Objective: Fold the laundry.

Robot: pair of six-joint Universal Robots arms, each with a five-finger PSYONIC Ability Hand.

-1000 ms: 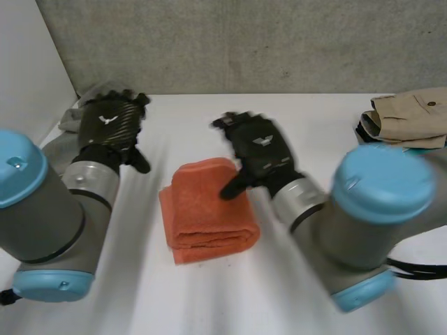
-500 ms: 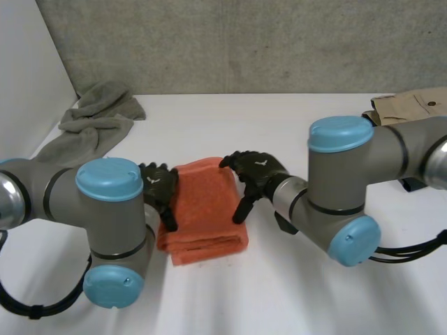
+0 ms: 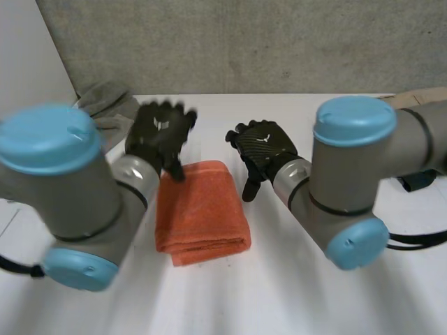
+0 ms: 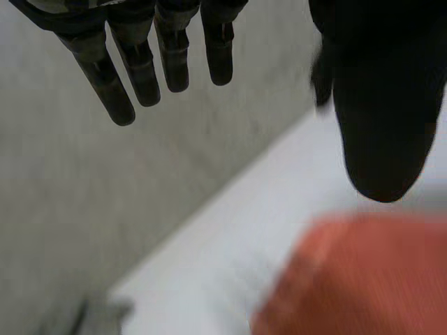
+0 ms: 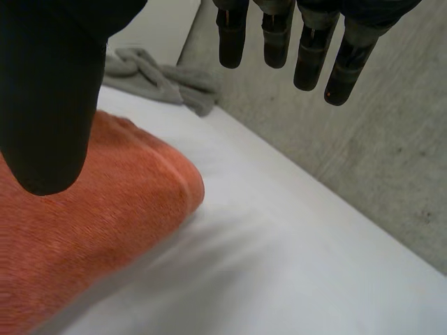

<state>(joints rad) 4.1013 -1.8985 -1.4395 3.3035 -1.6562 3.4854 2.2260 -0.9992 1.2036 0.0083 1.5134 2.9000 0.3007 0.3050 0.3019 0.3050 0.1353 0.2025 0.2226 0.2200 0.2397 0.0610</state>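
The orange towel lay folded into a thick oblong at the middle of the white table. Its stacked layers showed along the near edge, and its far right corner was softly rounded.

The left hand hung over the towel's far left corner, up in the left-centre of the frame. Its fingers were straight and spread, with the thumb held well apart from them, and it gripped nothing. I could not tell whether the thumb tip touched the cloth.

The right hand stood just beyond the towel's far right corner. It was just as wide, with straight fingers and the thumb pointing down close by the towel's right edge, and it too held nothing.

A strip of bare table ran between the two hands past the towel's far edge. More bare table lay along the towel's near side across the lower frame, and also off its right edge.

A crumpled grey cloth sat at the upper left against the wall, well apart from the towel. A tan garment peeked out at the right edge of the frame behind the right arm.
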